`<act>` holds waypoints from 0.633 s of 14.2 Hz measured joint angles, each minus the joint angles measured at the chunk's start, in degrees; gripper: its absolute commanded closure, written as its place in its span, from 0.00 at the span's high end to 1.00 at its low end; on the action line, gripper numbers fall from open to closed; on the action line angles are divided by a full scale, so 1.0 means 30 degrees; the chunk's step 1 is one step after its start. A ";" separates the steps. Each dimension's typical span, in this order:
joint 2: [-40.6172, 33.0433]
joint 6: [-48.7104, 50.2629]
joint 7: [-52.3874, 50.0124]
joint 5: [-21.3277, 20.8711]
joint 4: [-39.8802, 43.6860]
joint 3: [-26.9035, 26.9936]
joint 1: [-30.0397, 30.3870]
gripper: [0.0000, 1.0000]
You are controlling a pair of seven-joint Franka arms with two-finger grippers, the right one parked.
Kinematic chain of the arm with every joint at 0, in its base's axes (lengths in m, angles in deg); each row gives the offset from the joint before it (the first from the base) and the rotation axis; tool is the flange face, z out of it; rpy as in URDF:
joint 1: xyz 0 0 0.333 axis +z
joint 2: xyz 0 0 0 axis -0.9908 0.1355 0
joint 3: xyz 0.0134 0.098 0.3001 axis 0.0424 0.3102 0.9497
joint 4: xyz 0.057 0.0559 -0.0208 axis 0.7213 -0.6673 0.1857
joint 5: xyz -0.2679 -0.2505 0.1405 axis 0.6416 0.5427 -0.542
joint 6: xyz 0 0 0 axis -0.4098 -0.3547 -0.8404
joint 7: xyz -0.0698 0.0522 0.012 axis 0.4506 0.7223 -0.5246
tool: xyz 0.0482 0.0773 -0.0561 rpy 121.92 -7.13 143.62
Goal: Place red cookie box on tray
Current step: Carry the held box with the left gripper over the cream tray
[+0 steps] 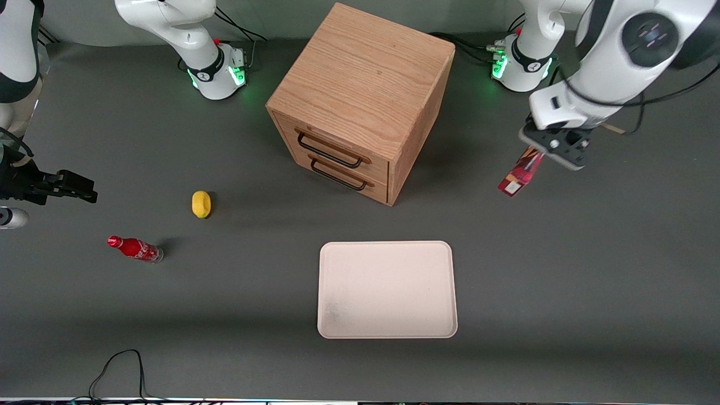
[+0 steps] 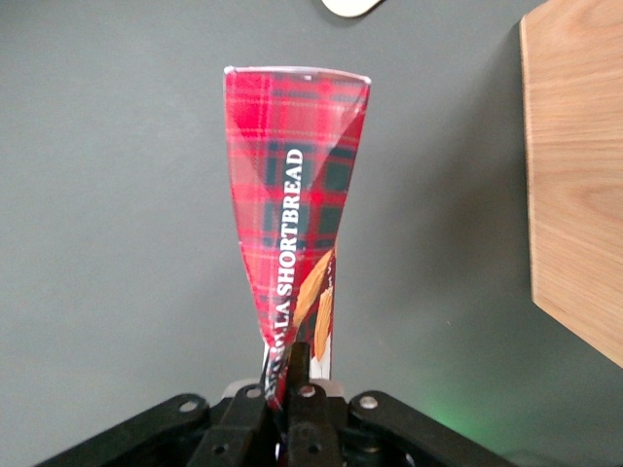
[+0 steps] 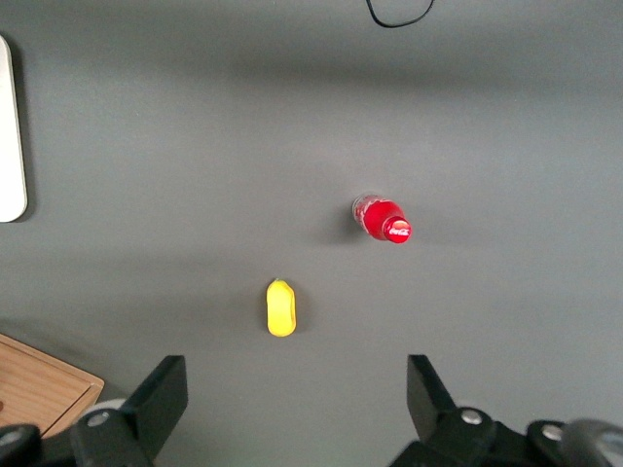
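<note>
**Red cookie box: held aloft, transfer to tray pending**

The red cookie box (image 1: 521, 173) hangs from my gripper (image 1: 554, 147) at the working arm's end of the surface (image 1: 562, 270), clear of the grey top and tilted, its white end lowest. In the wrist view my fingers (image 2: 292, 384) are clamped on one narrow end of the carton (image 2: 292, 214), which extends away from the camera with its plaid face and biscuit pictures showing. Pinching the end rather than the middle leaves most of the length free to swing; I judge the hold adequate for a light carton, but exposed to rotation if I move sharply.

The tray (image 1: 387, 332) lies flat and bare, nearer the front camera than the wooden drawer cabinet (image 1: 363, 95), and well apart from the box. The cabinet stands beside my present position, its flank visible in the wrist view, so I judge that the carry should angle toward the front camera to stay off its corner.

A yellow item (image 1: 201, 203) and a small red soda bottle (image 1: 135, 248) lie toward the parked arm's end, well out of the route.

Assessment: lift complete; carry and release remain. The box should be lowered nearly flat onto the tray before I let go.
</note>
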State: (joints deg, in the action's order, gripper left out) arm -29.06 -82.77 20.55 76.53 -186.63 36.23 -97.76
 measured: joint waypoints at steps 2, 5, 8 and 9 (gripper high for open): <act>-0.0020 0.1598 0.0009 0.0011 0.1747 0.0284 0.0073 0.00; 0.0073 0.2014 -0.0055 0.0348 0.2655 0.0676 0.0105 0.00; 0.1179 0.1981 -0.1159 0.1091 0.3997 0.1314 0.0156 0.00; 0.1963 0.1980 -0.1986 0.1134 0.4852 0.1338 0.0149 0.00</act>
State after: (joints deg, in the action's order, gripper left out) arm -23.17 -76.83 14.59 79.93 -172.07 40.25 -97.31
